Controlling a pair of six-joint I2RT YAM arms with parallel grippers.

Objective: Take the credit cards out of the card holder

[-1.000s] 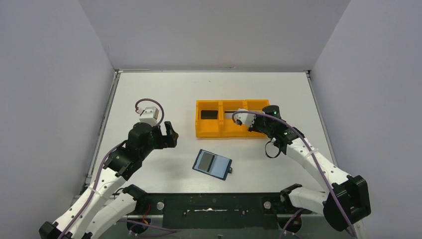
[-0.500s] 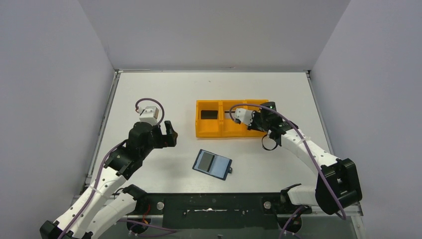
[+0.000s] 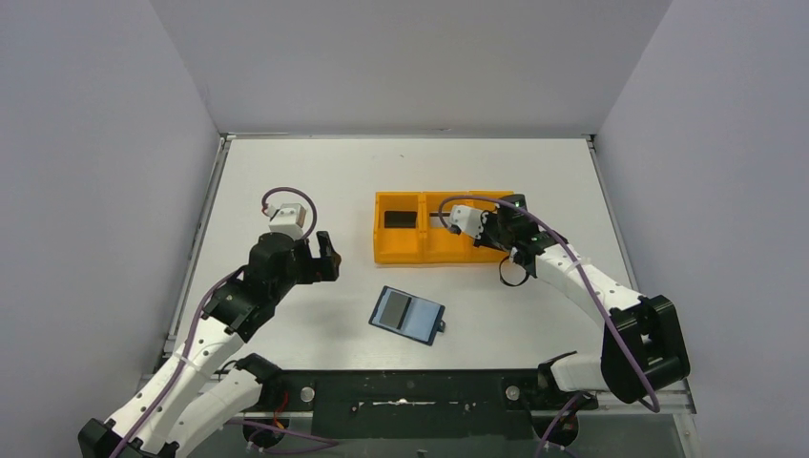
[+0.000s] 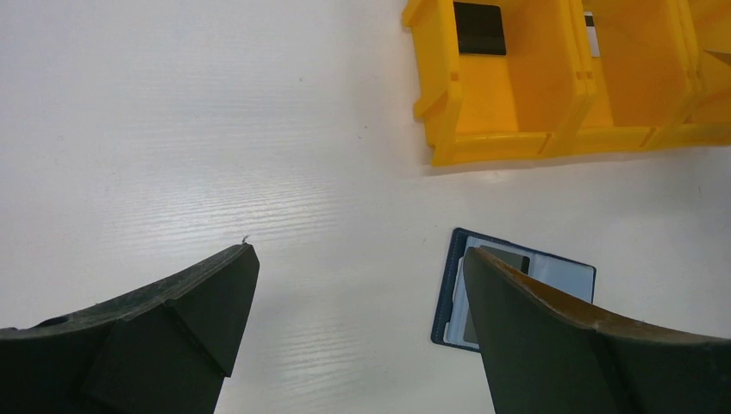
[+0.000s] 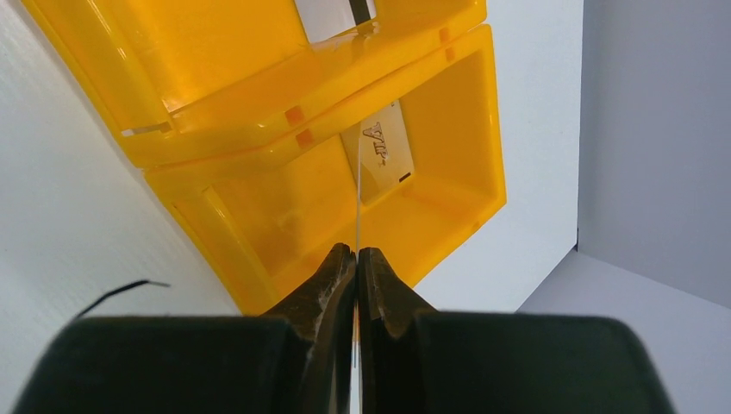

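We enter the surface (image 4: pixel 215 129): white, matt, with a fine wood-like grain and a soft sheen. Orange tray (image 4: pixel 534 142): moulded plastic, smooth and glossy, light glancing off its walls. Card holder (image 3: pixel 407 314): dark navy cover, matt; paler blue lining, smooth; we take it for leatherette or similar, though the view is too small to be sure. Credit card (image 5: pixel 357 207) between the right fingers (image 5: pixel 328 293): thin, stiff, pale, smooth-edged. Left fingers (image 4: pixel 198 302): dark plastic, matt, faintly textured, like the right pair. Arm shells (image 3: pixel 601 291): white plastic, semi-gloss.
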